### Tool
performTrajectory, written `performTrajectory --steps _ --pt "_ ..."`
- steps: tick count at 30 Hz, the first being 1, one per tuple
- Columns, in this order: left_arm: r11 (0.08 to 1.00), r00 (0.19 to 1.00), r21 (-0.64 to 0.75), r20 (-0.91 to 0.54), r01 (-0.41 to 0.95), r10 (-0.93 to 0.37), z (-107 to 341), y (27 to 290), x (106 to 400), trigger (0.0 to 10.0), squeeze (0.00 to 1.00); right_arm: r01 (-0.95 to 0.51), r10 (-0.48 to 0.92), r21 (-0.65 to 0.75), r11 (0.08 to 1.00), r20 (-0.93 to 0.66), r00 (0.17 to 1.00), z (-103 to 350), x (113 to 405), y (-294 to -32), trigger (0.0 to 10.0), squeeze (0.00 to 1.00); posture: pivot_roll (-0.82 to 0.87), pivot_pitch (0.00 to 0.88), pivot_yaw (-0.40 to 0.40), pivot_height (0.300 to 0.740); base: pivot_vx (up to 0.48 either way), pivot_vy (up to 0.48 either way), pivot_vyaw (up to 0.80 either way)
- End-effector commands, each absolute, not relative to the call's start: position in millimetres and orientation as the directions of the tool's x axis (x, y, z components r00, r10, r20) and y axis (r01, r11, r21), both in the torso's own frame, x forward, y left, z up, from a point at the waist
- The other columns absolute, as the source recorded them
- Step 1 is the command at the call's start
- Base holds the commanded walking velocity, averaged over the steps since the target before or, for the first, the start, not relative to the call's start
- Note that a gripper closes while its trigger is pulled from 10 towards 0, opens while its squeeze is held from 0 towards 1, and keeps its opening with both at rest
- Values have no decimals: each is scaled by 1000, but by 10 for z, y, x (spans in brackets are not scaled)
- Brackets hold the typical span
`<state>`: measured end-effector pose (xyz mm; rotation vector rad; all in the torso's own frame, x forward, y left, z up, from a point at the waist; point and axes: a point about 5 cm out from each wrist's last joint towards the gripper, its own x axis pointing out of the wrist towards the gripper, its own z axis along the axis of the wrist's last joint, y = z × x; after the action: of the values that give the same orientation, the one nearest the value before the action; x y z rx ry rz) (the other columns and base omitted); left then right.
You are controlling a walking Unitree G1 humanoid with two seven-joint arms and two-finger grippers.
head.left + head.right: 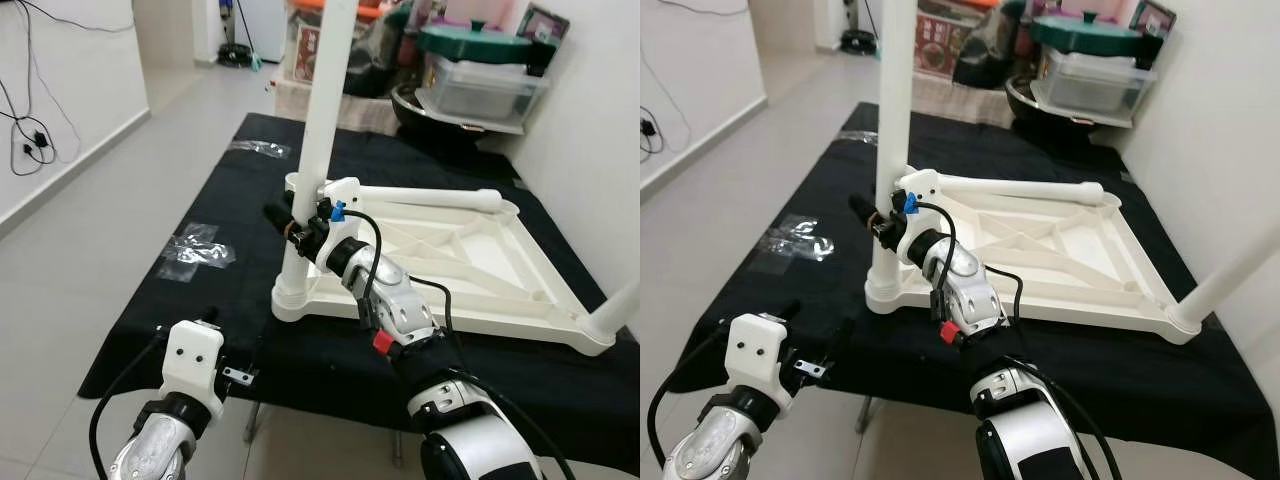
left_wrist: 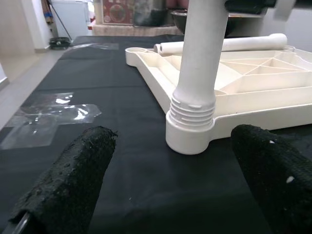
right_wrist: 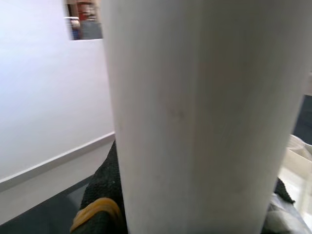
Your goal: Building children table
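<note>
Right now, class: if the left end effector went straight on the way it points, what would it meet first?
Probably the base of the upright table leg, where it screws into the corner socket of the upturned tabletop. The left end effector is open.

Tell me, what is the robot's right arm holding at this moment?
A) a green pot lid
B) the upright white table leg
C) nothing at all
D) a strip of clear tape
B: the right gripper has its jaws closed around the upright white table leg, which stands in a corner socket of the overturned tabletop.
</note>
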<state>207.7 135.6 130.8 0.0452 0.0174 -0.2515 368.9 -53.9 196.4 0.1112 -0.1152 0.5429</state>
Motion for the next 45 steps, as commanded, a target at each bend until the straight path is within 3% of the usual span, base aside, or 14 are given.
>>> performTrajectory --steps 1,4,6,7,10,14,18,19,24,25,32,33,40,45 --pt "960 961 45 -46 275 -273 1265 1303 2068 10000 0 -198 196 109 974 28 980 1729 3721 -914 0 0 123 7 -131 740 0 0 0" --pt "959 959 45 -46 281 -279 1264 1285 2064 10000 0 -86 87 127 988 2 996 1704 3702 -955 0 0 122 6 -129 740 0 0 0" --pt "954 955 51 -45 296 -294 1268 1250 2059 10000 0 155 -151 170 973 -33 988 1714 3627 -980 0 0 126 8 -130 740 0 0 0" --pt "954 955 51 -45 296 -294 1268 1250 2059 10000 0 155 -151 170 973 -33 988 1714 3627 -980 0 0 126 8 -130 740 0 0 0" --pt "953 954 47 -45 298 -296 1266 1239 2065 10000 0 414 -403 201 888 -95 910 1746 3501 -924 0 0 132 12 -130 740 0 0 0" --pt "953 953 48 -49 300 -298 1260 1236 2057 10000 0 492 -468 218 843 -155 870 1737 3460 -825 0 0 136 13 -129 740 0 0 0" --pt "951 952 49 -55 304 -301 1252 1232 2044 10000 0 458 -424 254 852 -179 888 1746 3473 -658 0 0 141 14 -132 740 0 0 0" --pt "951 952 49 -56 305 -302 1250 1230 2038 10000 0 429 -396 260 865 -170 902 1768 3479 -603 10000 0 143 16 -133 740 0 0 0" --pt "950 950 49 -61 310 -307 1240 1221 2029 10000 0 314 -290 248 917 -128 948 1822 3491 -545 10000 0 139 17 -130 740 0 0 0" --pt "949 949 49 -61 312 -309 1238 1217 2031 10000 0 283 -263 237 930 -111 958 1829 3496 -567 10000 1000 132 20 -128 740 0 0 0" --pt "946 946 47 -62 322 -319 1233 1198 2046 10000 0 253 -252 221 942 -34 967 1875 3501 -735 10000 1000 117 33 -117 740 0 0 0" --pt "945 945 47 -61 324 -321 1235 1191 2055 10000 0 236 -243 209 949 12 970 1909 3513 -813 10000 0 113 32 -117 740 0 0 0" --pt "941 942 47 -55 335 -332 1234 1168 2090 10000 0 8 -54 218 976 207 977 2091 3622 -1051 10000 0 112 26 -119 740 0 0 0" --pt "940 941 49 -52 337 -335 1227 1156 2098 10000 0 -98 60 178 979 209 976 2068 3734 -1245 10000 0 115 9 -124 740 0 0 0"
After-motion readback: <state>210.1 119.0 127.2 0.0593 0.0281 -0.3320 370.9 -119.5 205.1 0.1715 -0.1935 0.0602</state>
